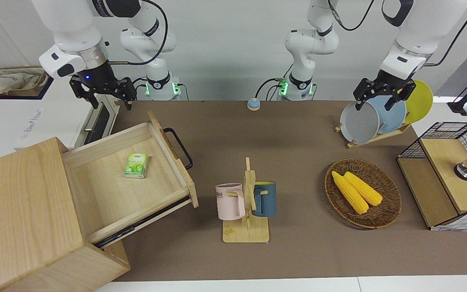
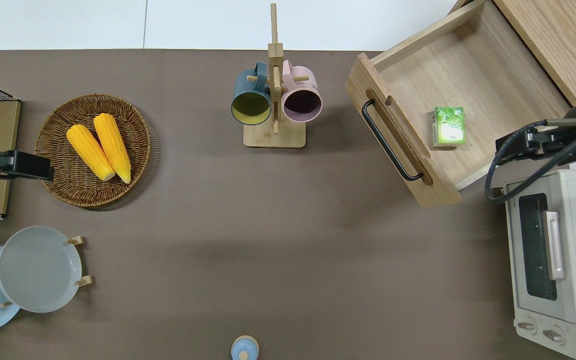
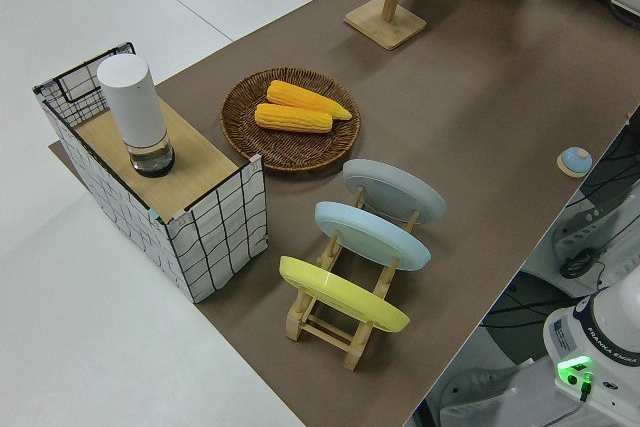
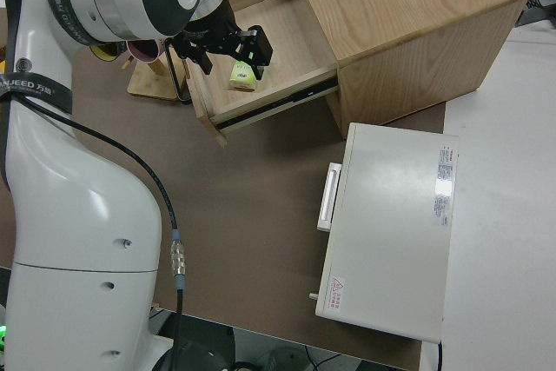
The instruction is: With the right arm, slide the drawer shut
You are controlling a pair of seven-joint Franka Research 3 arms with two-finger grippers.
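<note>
The drawer (image 1: 108, 190) stands pulled far out of the big pale wooden box (image 1: 18, 202) at the right arm's end of the table. Its black loop handle (image 1: 181, 148) faces the table's middle. A small green packet (image 1: 136, 165) lies on the drawer floor. My right gripper (image 1: 111, 101), with a blue light at its wrist, hangs open and empty. In the overhead view it (image 2: 518, 146) is over the drawer's (image 2: 473, 75) side wall nearest the robots, touching nothing. The right side view shows it (image 4: 233, 51) above the packet (image 4: 243, 77). The left arm is parked, its gripper (image 1: 374, 104) open.
A white toaster oven (image 2: 558, 260) stands beside the drawer, nearer to the robots. A mug rack (image 1: 246, 202) with two mugs stands at mid-table, close to the handle. A basket of corn (image 1: 363, 192), a plate rack (image 1: 375, 117) and a wire-mesh cabinet (image 1: 448, 178) are at the left arm's end.
</note>
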